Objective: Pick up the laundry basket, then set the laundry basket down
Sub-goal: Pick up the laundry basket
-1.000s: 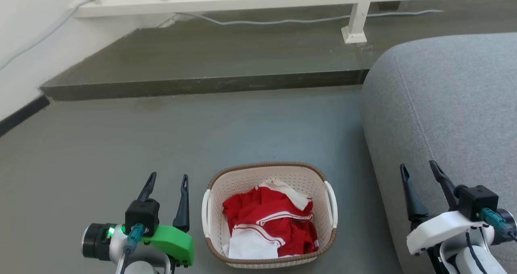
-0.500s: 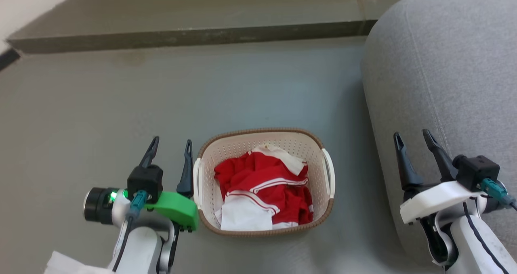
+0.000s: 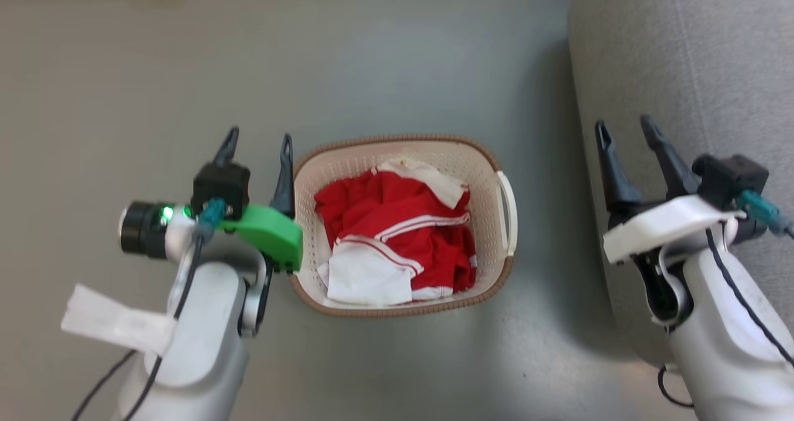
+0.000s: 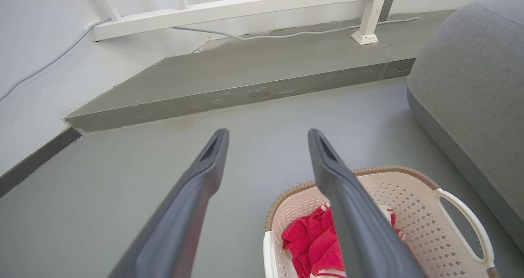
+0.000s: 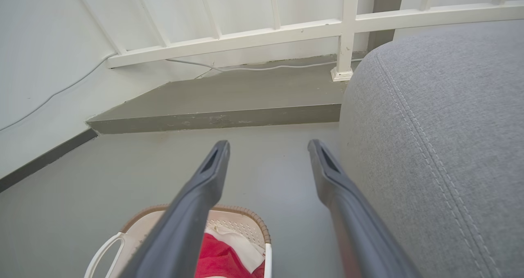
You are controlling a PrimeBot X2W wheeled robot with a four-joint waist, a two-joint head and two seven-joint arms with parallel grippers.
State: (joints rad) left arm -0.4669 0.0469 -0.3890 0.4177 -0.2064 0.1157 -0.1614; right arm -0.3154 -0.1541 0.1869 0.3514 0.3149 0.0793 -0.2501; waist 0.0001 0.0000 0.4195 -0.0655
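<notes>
My left pincer [image 3: 259, 137], released, sits at the laundry basket [image 3: 397, 141] rim's left edge. My right pincer [image 3: 623, 125], released, is over the grey sofa [image 3: 682, 49] edge.

Lighting: bright, even and diffuse; we log no hard glare, only a pale sheen on the grey floor [image 3: 403, 55].
Shadows: a soft dark band along the foot of the grey sofa [image 3: 682, 67], and a faint one under the laundry basket [image 3: 397, 310].
Focus: the head view is slightly blurred, even at the centre.
Wrist views: we note the white railing [image 4: 245, 5] tilted by the wide lens, and the dark fingers [image 4: 188, 204] soften towards the bottom edge.
</notes>
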